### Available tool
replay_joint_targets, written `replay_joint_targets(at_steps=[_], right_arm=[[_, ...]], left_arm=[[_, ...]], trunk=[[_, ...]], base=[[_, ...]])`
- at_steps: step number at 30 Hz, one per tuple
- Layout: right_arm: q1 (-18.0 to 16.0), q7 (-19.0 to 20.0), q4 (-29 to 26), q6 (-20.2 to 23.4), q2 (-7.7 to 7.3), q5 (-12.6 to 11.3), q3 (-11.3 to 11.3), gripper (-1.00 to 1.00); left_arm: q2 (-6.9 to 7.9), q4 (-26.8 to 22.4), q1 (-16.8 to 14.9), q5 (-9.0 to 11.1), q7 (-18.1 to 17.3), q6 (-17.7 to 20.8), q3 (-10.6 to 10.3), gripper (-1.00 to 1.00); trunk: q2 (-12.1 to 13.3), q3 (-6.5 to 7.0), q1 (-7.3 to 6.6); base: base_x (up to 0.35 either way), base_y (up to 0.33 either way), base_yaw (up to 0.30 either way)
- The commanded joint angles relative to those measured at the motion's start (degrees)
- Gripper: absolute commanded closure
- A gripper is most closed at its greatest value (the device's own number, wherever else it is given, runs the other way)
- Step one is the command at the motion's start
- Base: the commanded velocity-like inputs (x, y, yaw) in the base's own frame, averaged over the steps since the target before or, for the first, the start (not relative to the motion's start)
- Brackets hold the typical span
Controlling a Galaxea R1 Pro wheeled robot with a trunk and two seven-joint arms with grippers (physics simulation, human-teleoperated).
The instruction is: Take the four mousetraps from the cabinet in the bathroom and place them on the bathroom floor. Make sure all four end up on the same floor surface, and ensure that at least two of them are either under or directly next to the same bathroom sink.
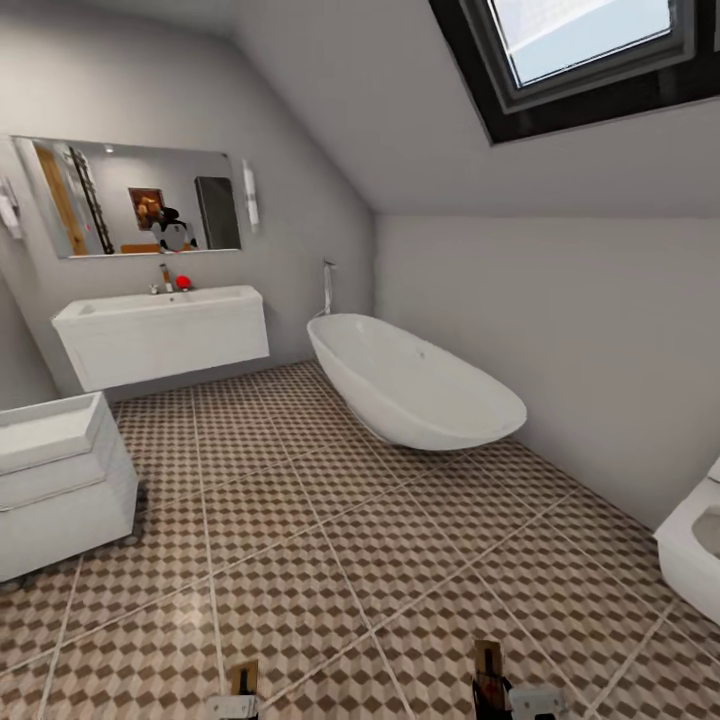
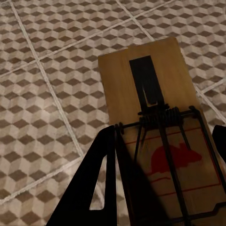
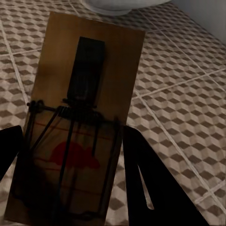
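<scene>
I have a mousetrap in each arm: the left gripper (image 2: 162, 188) is clenched on one mousetrap (image 2: 155, 127), its dark fingers (image 2: 101, 188) pressing the board's long edges, and the right gripper (image 3: 70, 183) grips a second mousetrap (image 3: 82, 117) the same way, both boards hanging above the patterned floor (image 1: 330, 560). From the head camera I see just the tips of the two boards at the bottom edge, the left one (image 1: 244, 678) and the right one (image 1: 488, 662), with the sink (image 1: 160, 335) well ahead on the far wall to my left and the bathtub (image 1: 415, 385) ahead to my right. My main worry is letting go from up here; I judge the traps are well off the tiles, so they could bounce, flip or skid, and they would land far from the sink, where at least two must end up. The grip is only on the edges of thin boards, so a jolt while driving could, I think, slip one out early. The white drawer unit (image 1: 60, 485) sits close on my left, and the toilet (image 1: 695, 550) on my right, so a wide swing of the base or an arm toward the sink could clip either. I can't tell where the other two traps are.
</scene>
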Motion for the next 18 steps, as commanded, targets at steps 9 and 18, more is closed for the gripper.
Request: replay_joint_targets(at_steps=[9,18], right_arm=[[0.0,-0.2,0.0,-0.2,0.02,0.4,-0.2,1.00],[-0.1,-0.1,0.1,-0.2,0.02,0.4,-0.2,1.00]], left_arm=[[0.02,0.2,-0.1,0.1,0.4,-0.3,-0.5,1.00],[0.02,0.2,-0.1,0.1,0.4,-0.3,-0.5,1.00]], trunk=[[0.0,-0.06,0.03],[0.0,-0.06,0.03]], base=[[0.259,0.000,0.277],[0.259,0.000,0.277]])
